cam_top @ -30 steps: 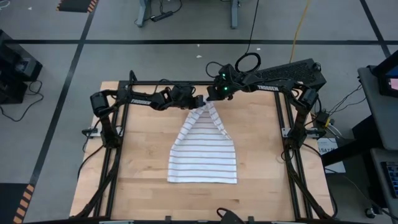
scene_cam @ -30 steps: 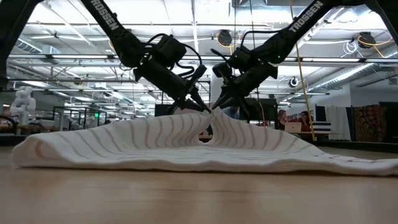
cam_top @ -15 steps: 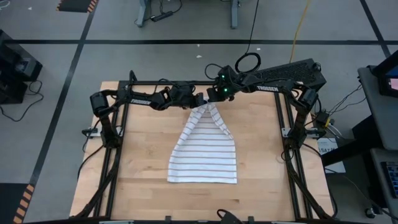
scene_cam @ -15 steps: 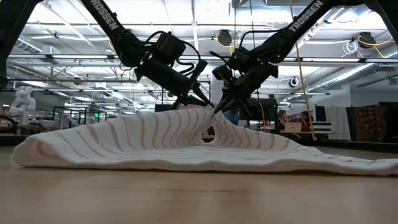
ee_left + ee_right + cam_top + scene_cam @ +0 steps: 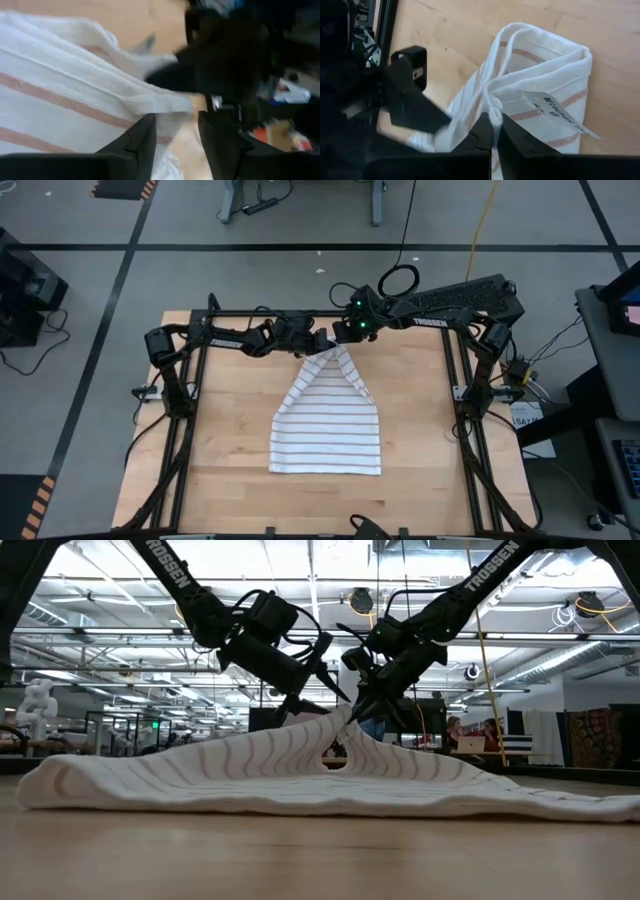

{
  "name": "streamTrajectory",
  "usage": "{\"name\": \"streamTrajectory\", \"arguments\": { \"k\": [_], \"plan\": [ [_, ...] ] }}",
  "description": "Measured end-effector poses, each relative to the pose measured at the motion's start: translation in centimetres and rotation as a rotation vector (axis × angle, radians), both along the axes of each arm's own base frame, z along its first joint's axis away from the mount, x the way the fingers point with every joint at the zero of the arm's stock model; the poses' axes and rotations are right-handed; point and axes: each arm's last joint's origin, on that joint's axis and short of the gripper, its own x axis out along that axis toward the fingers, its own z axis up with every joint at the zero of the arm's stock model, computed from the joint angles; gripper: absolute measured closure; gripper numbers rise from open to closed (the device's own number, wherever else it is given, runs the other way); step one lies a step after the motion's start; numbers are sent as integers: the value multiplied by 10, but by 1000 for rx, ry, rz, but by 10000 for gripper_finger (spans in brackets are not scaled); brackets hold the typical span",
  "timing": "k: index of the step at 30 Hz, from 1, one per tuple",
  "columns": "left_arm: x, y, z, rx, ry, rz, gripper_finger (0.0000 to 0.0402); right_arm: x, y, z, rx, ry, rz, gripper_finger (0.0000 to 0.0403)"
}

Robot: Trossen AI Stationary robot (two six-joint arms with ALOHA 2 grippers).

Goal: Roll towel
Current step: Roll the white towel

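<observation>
high view first, from the left: the left gripper (image 5: 318, 344) sits at the far middle of the wooden table (image 5: 420, 430), right at the peak of the towel (image 5: 328, 420), and its fingers stand parted, with the cloth edge lying beside them rather than pinched; the left wrist view shows a gap between the two dark fingers (image 5: 142, 142) with the towel (image 5: 75, 90) passing alongside. moving right, the right gripper (image 5: 340, 340) meets it at the same peak and is clenched on a gathered corner of the towel; the right wrist view shows its fingers closed with a thin fold of cloth (image 5: 540, 65) and the small white tag (image 5: 560, 117) just beyond them. the towel itself lies striped and mostly flat on the middle of the table, wide at the near end and drawn up to a point at the far end, and the low view shows that point lifted off the wood under both grippers (image 5: 345, 705). as a judgement, the roll has not begun: this looks like a folding or re-gripping step. the next move likely calls for the left gripper to take a fresh hold on the far edge, level with the right, so the edge can be turned over evenly.
</observation>
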Motion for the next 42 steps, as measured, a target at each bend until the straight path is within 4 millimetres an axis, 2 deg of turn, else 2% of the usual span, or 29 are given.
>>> {"name": "streamTrajectory", "arguments": {
  "k": [7, 13, 16, 18, 22, 26, 29, 33, 42],
  "plan": [
    [-9, 14, 1, -73, -41, -147, 205, -2, -2, 0, -8, 6, 2, 401],
    [-27, 34, 15, -70, -117, -272, 198, -3, -1, -2, -4, 26, 13, 401],
    [-34, 36, 20, -13, -111, -316, 198, -3, -1, -2, -2, 26, 12, 401],
    [-33, 27, 21, 77, -72, -373, 198, -3, -1, -2, -2, 26, 12, 401],
    [-21, -5, 12, 284, 98, -413, 194, -3, -1, -2, 3, 26, 9, 401],
    [-8, -35, 8, 386, 223, -331, 174, -4, 0, -3, 15, 34, 10, 401],
    [-3, -50, 8, 469, 288, -246, 162, -5, 1, -4, 23, 45, 11, 401],
    [2, -56, 3, 538, 355, -154, 159, -5, 1, -4, 34, 38, 20, 401],
    [17, -51, -29, 561, 356, -177, 160, -8, 0, -5, 56, 56, 17, 401]
  ]
}}
